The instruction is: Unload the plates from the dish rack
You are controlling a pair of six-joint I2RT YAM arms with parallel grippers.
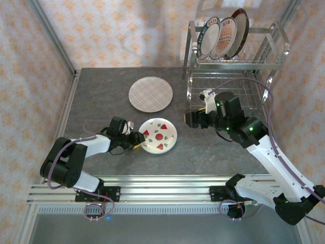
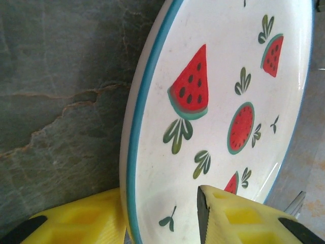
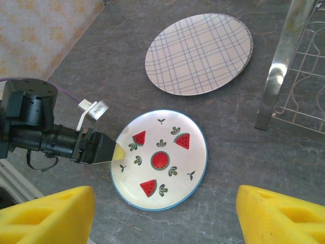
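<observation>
A white plate with watermelon slices and a teal rim [image 1: 158, 135] [image 2: 218, 101] [image 3: 160, 160] lies flat on the grey table. My left gripper [image 1: 136, 138] [image 2: 161, 203] [image 3: 118, 151] straddles its left rim; the jaws stand apart, with one yellow finger over the plate face and a gap to it. A pale plaid plate [image 1: 151, 94] [image 3: 199, 53] lies further back. Three plates [image 1: 223, 38] stand upright in the upper shelf of the chrome dish rack [image 1: 264, 63]. My right gripper [image 1: 190, 119] [image 3: 165, 195] hovers open and empty to the right of the watermelon plate.
The rack's chrome leg [image 3: 282, 66] and lower wire shelf [image 3: 304, 86] stand just behind and right of my right gripper. Patterned walls [image 1: 30, 76] close in the table on three sides, and an aluminium rail [image 1: 152, 190] runs along the near edge.
</observation>
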